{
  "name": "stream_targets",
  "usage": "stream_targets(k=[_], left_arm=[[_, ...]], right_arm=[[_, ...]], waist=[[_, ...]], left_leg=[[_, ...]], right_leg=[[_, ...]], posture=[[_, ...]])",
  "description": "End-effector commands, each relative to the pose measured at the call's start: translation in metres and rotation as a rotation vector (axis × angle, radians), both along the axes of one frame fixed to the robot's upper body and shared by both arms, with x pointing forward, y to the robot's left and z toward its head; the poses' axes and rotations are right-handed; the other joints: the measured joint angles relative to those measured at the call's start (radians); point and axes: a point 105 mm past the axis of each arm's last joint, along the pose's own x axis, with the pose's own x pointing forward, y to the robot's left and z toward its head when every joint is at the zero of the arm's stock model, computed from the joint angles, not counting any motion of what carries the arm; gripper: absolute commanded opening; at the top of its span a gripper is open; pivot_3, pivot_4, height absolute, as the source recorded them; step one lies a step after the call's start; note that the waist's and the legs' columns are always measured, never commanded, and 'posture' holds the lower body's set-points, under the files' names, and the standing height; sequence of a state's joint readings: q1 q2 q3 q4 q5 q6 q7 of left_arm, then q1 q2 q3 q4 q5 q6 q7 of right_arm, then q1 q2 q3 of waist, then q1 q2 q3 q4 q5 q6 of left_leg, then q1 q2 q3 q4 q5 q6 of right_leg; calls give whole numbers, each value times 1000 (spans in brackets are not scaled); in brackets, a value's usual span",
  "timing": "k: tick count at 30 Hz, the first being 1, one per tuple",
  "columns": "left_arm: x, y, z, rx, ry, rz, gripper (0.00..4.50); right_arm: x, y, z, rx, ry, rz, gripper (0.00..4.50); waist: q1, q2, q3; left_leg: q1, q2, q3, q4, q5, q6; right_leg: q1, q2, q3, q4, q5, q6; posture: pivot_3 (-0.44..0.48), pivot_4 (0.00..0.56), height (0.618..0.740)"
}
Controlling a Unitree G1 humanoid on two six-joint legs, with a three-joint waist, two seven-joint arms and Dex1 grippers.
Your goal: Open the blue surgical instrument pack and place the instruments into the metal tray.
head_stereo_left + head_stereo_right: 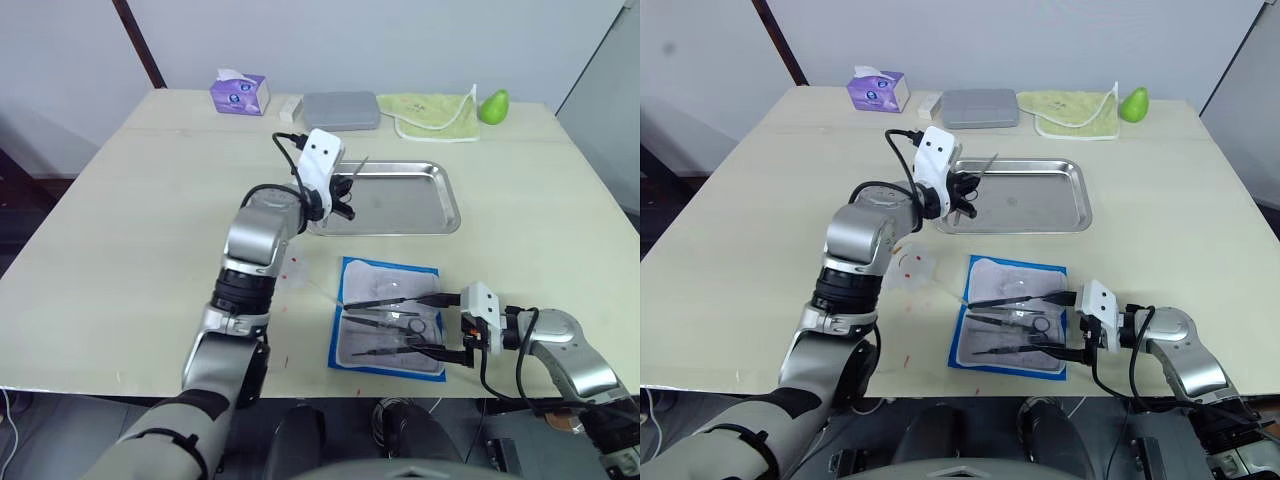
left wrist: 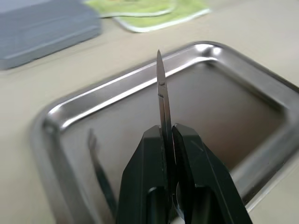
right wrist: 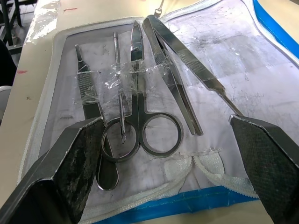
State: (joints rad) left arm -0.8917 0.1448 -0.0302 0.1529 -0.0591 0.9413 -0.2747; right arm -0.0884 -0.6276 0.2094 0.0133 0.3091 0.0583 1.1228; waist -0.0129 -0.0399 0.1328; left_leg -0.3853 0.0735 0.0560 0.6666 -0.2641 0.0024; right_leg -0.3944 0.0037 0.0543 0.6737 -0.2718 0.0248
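The blue surgical instrument pack (image 1: 392,276) lies open near the table's front edge, clear inner face up. Several instruments (image 3: 140,93), scissors, forceps and probes, rest on it. My right gripper (image 1: 440,325) is open at the pack's right side, its fingers (image 3: 74,158) spread on either side of the instruments' handle ends. The metal tray (image 1: 452,208) sits beyond the pack. My left gripper (image 2: 167,128) hangs over the tray's left end, shut on a thin silvery instrument (image 2: 161,91) that points out over the tray. Below it in the tray shows a thin dark shape (image 2: 96,154); whether it is a tool or a reflection I cannot tell.
Along the far edge stand a purple tissue box (image 1: 240,93), a grey rounded case (image 1: 341,110), a green cloth (image 1: 430,115) and a green pear-shaped object (image 1: 494,105). A scrap of clear plastic (image 1: 910,268) lies left of the pack.
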Motion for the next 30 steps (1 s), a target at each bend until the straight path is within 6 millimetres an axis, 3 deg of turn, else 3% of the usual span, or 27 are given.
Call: stream_targets(k=[1, 8, 16, 30], left_arm=[[13, -6, 13, -46, -49, 90, 86], [24, -18, -12, -101, 44, 163, 86], [28, -16, -35, -62, 76, 226, 86], [26, -13, -54, -73, 144, 262, 86]], right_arm=[[-13, -17, -41, -133, 164, -45, 4500], [-15, -20, -39, -140, 164, -43, 4500], [-17, -21, -39, -141, 166, -47, 4500], [-17, -20, -38, -136, 166, -50, 4500]], waist=[[0, 0, 0], [-1, -1, 1], [1, -1, 1], [2, -1, 1]], left_leg=[[0, 0, 0, 0, 0, 0], [0, 0, 0, 0, 0, 0], [-1, -1, 0, 0, 0, 0], [-2, -1, -1, 0, 0, 0]], right_leg=[[0, 0, 0, 0, 0, 0], [0, 0, 0, 0, 0, 0], [0, -1, -1, -1, 0, 0], [0, -2, -2, -1, 0, 0]], posture=[[0, 150, 738], [0, 150, 738], [0, 150, 738], [0, 150, 738]])
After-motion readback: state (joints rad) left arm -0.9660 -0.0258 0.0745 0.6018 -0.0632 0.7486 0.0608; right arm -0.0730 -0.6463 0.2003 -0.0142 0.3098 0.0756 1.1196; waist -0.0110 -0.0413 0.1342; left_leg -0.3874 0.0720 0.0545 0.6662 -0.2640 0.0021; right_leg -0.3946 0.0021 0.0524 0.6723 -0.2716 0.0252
